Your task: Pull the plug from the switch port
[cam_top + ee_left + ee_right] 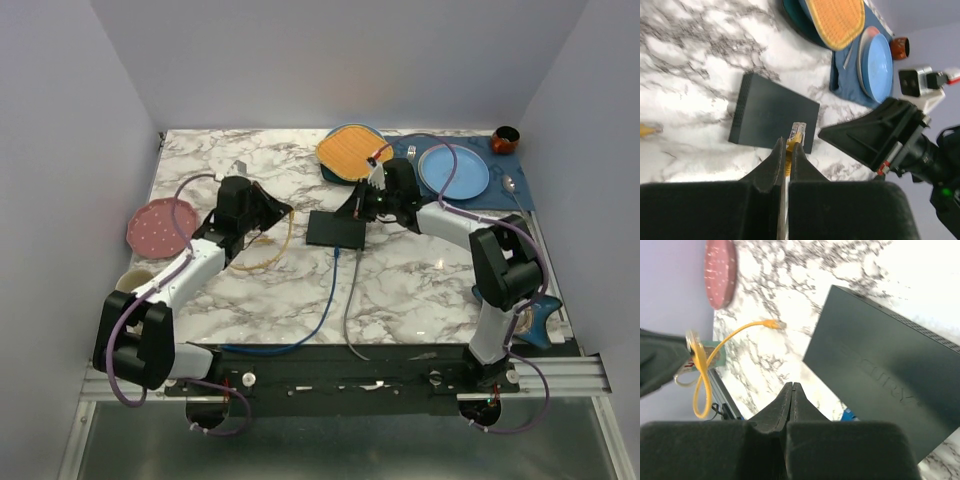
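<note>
Left fingers [771,167] are clamped tight on the yellow plug [797,132]. The yellow boot is pinched between them and the clear connector tip pokes out past the tips. That plug is out of the switch [336,229]. From overhead it's held in the air just left of the box, not touching it.

Right fingers [779,412] are pressed together with nothing between them. They hang over the switch, near the middle of its far edge.

The switch itself lies flat near the middle of the marble tabletop, between the two arms. The rest of the yellow cable [747,327] droops in a loop from the left fingers, and its other end lies loose on the marble to the left of the switch. A blue cable [322,305] and a grey cable [349,300] both run up from the near edge of the tabletop to the near side of the switch. The right wrist view shows a bit of blue connector right at that edge.

Other stuff around:
- a pink plate [160,225] off to the left
- a blue plate [453,172] on a dark blue mat [515,190] at the far right
- a small brown cup [505,138] in the far right corner
</note>
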